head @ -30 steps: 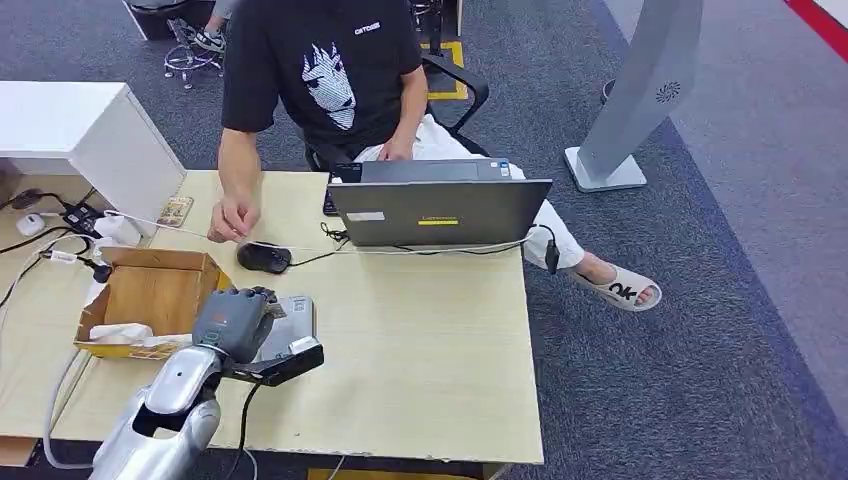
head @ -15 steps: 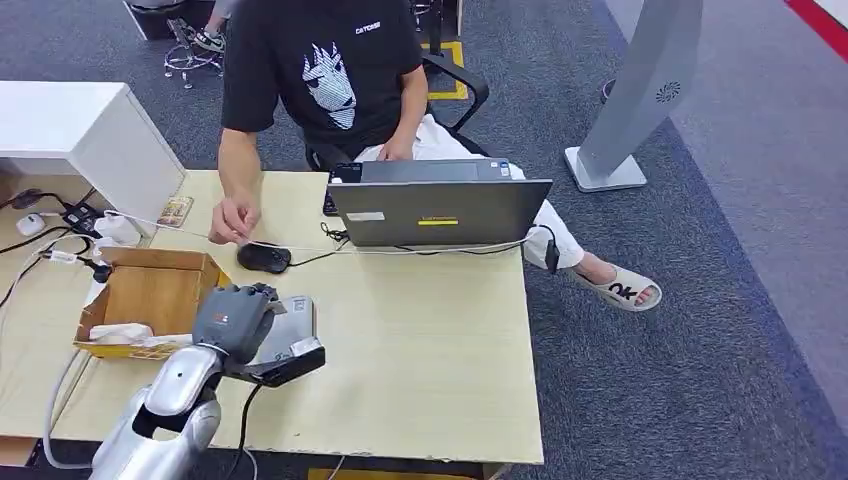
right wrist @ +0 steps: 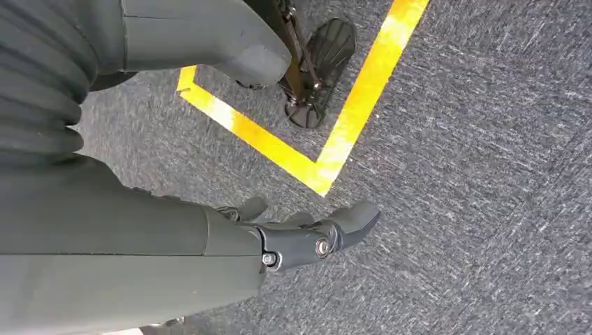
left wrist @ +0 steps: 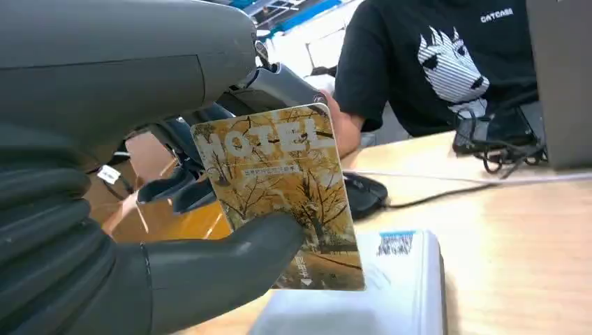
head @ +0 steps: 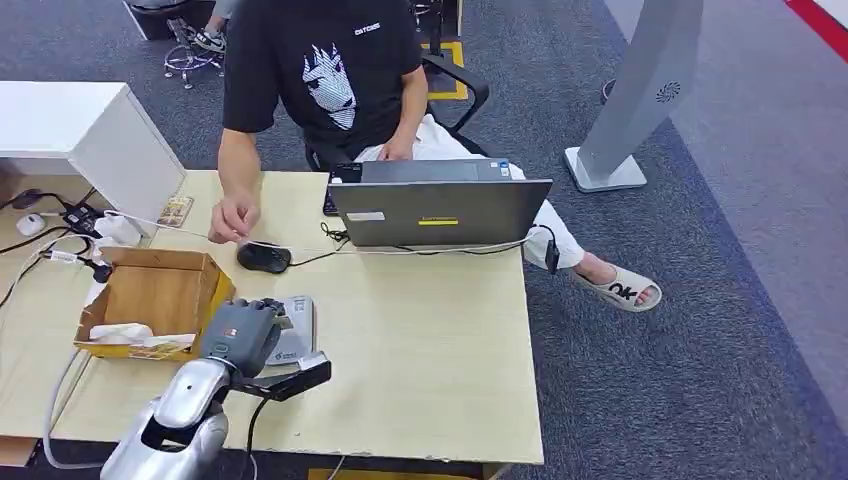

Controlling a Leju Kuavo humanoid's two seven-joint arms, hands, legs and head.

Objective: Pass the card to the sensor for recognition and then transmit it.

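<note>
My left hand (head: 243, 335) hovers over the near left part of the wooden table (head: 430, 340). It pinches a yellow-orange card (left wrist: 283, 188) printed "MOTEL" between the thumb (left wrist: 230, 262) and the darker fingers. The card stands upright just above the sensor (left wrist: 398, 293), a flat grey reader with a QR label. In the head view the hand covers part of the sensor (head: 296, 325) and hides the card. My right hand (right wrist: 307, 234) hangs over grey carpet, fingers loosely apart, holding nothing.
An open cardboard box (head: 150, 295) sits left of the sensor. Behind are a black mouse (head: 263, 258), cables and a grey laptop (head: 440, 208). A seated person (head: 320, 70) rests a hand (head: 232, 215) near the mouse. A white cabinet (head: 90, 130) stands far left.
My left hand with the card has shifted slightly toward the table's near edge and to the right, over the sensor. The person's hand stays by the mouse.
</note>
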